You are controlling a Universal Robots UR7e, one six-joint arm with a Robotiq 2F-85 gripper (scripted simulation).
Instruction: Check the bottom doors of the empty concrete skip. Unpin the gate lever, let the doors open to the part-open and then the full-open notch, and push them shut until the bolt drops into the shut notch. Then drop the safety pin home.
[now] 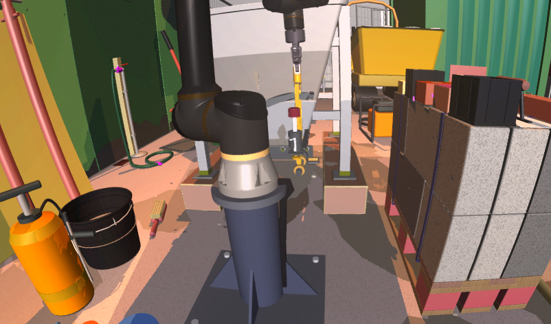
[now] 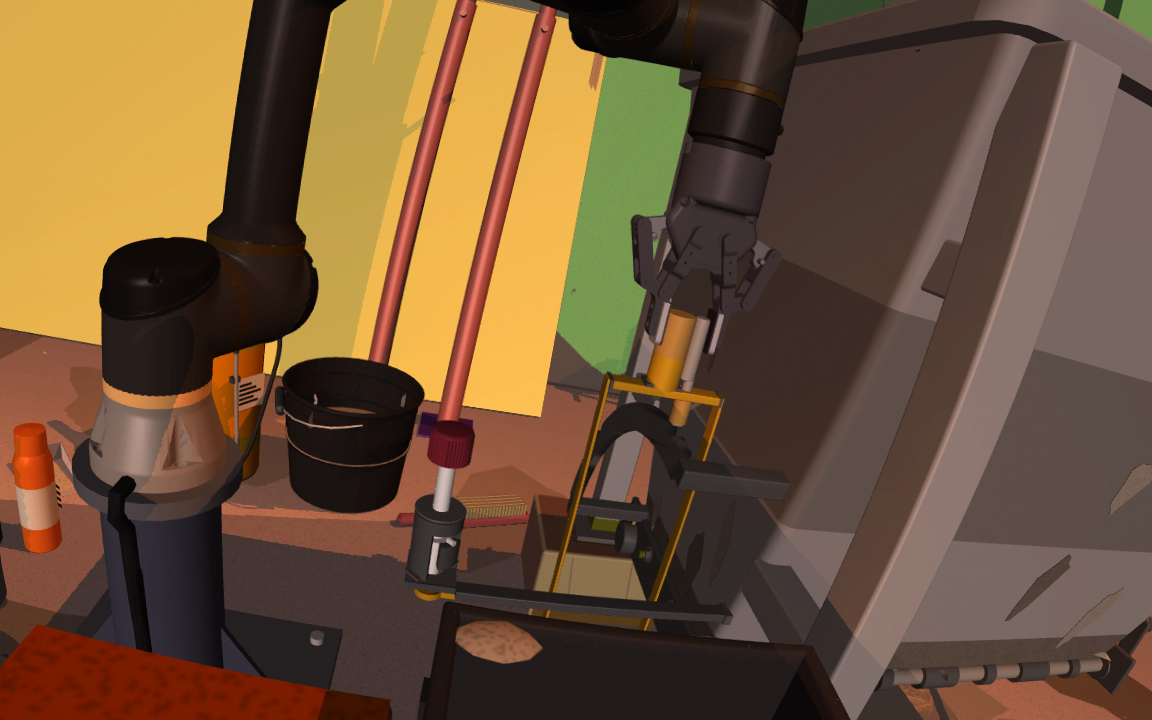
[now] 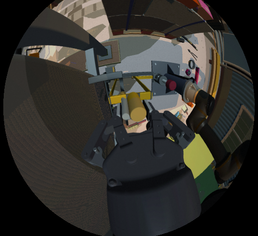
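The skip's bottom doors are mostly hidden behind the yellow lever frame (image 2: pixel 643 501) and a dark box in the foreground. The yellow lever handle (image 2: pixel 675 354) stands upright at the top of that frame, against the grey skip (image 2: pixel 965 358), and is between the parted fingers of my open gripper (image 2: pixel 686 333), which reaches down from above. A thin grey rod (image 3: pixel 125 109) runs alongside the handle. The red-capped safety pin (image 2: pixel 449 445) stands raised out of its dark socket (image 2: pixel 435 548), in front of the frame.
A black bucket (image 1: pixel 102 225) and an orange sprayer (image 1: pixel 47 262) stand left of the arm's pedestal (image 1: pixel 253 250). A strapped pallet of blocks (image 1: pixel 471 193) fills the right side. Red scaffold poles (image 2: pixel 473 224) lean behind the pin. The skip's legs (image 1: pixel 344 121) rest on blocks.
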